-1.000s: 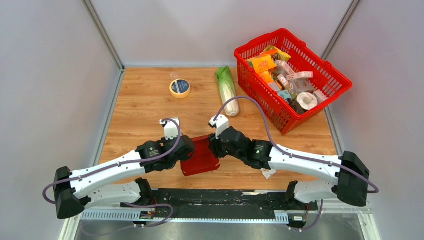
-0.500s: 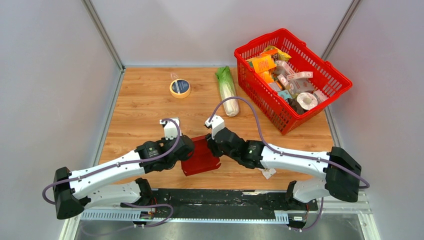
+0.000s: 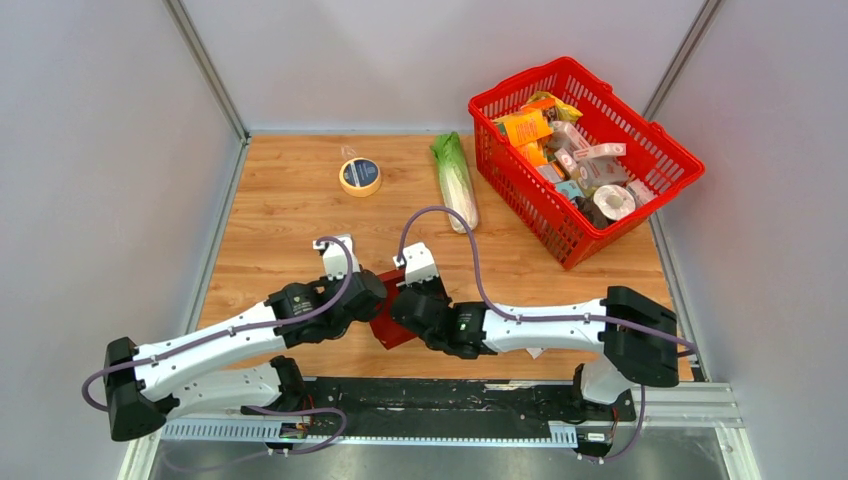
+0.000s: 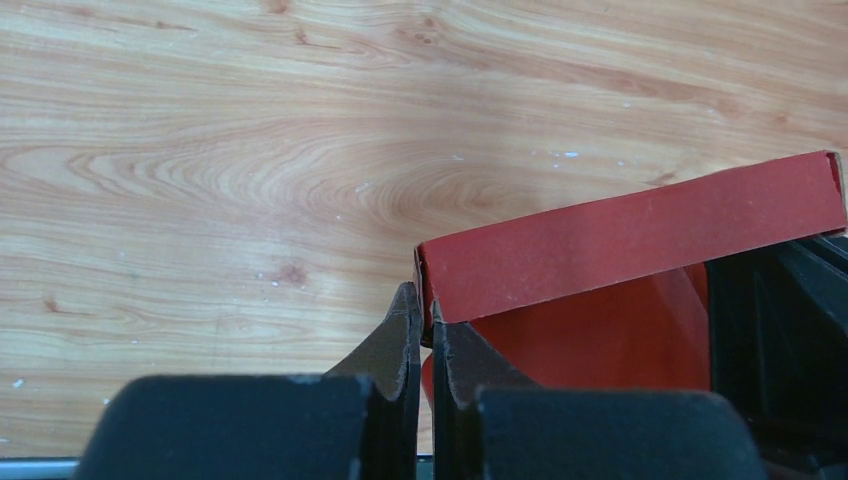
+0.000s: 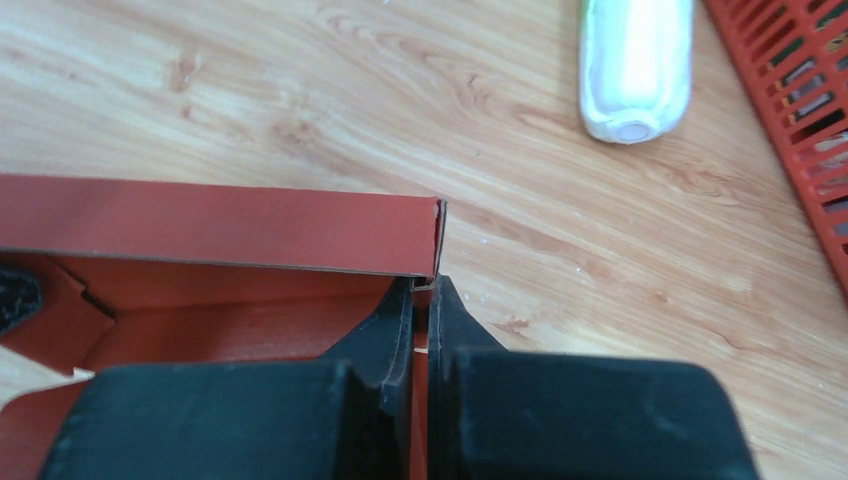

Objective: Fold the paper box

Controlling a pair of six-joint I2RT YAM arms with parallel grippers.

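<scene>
The paper box (image 3: 386,325) is a small dark-red cardboard box near the table's front middle, mostly hidden between my two grippers. My left gripper (image 3: 370,302) is shut on its left side. In the left wrist view the fingertips (image 4: 421,312) pinch the thin end wall at the corner of a long red side wall (image 4: 630,240). My right gripper (image 3: 408,303) is shut on the opposite end. In the right wrist view its tips (image 5: 421,292) clamp the end wall beside the long wall (image 5: 220,225), with the open red inside showing below.
A red mesh basket (image 3: 560,240) full of packets stands at the back right and shows in the right wrist view (image 5: 800,90). A napa cabbage (image 3: 455,180) (image 5: 637,65) and a tape roll (image 3: 360,176) lie behind the box. A white paper scrap (image 3: 537,348) lies under the right arm.
My right arm swung left and nearer, and its jaws closed from partly open onto the box's end wall. The box now shows less, covered by the right wrist. The left gripper stayed shut.
</scene>
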